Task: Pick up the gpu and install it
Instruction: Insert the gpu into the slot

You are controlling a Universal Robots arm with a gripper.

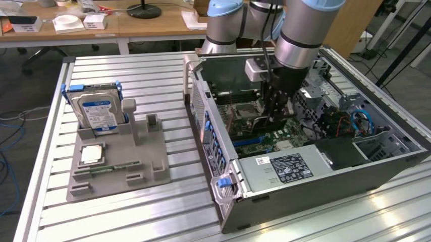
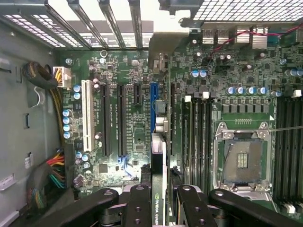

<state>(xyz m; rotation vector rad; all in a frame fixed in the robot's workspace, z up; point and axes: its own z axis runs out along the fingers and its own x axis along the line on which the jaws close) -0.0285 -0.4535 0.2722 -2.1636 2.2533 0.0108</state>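
In the wrist view the gpu (image 2: 159,165) appears edge-on, a thin dark card with a green-lettered label near my fingers and its metal bracket end toward the case's slotted rear wall. My gripper (image 2: 160,196) is shut on it, one black finger (image 2: 138,201) on each side. The card hangs directly over the blue expansion slot (image 2: 154,97) on the green motherboard (image 2: 132,137). Whether its edge touches the slot I cannot tell. In the exterior view my gripper (image 1: 275,113) reaches down inside the open computer case (image 1: 202,101).
A silver hard drive (image 1: 98,108) with a blue-white label stands in a grey fixture (image 1: 114,166), which also holds a processor (image 1: 91,154) and a memory stick (image 1: 108,169). Inside the case are the power supply (image 1: 286,166), cable bundles (image 2: 47,175), the processor socket (image 2: 242,156) and black slots (image 2: 106,118).
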